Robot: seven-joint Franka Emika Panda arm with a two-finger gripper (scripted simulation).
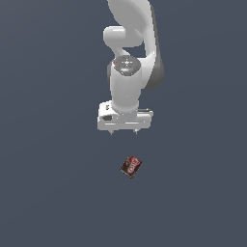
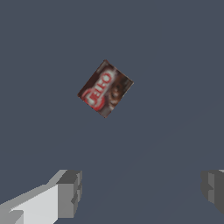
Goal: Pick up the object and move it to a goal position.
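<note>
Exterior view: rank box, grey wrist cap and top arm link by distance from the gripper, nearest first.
1. Box, just below the open gripper, not touching it.
2. Grey wrist cap, above the gripper.
3. Top arm link, at the picture's upper edge.

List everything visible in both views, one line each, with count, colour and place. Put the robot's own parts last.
box: one, dark brown and red with a whitish label mark, lying on the surface, turned at an angle, apart from the gripper; also seen in the wrist view.
surface: one, plain dark grey-blue, fills the background of both views.
arm: one, white with grey joints, coming down from the top of the exterior view.
gripper: one, white, open, with the box beyond its fingertips in the exterior view, holding nothing.
fingers: two, grey pads, spread wide in the wrist view.
</note>
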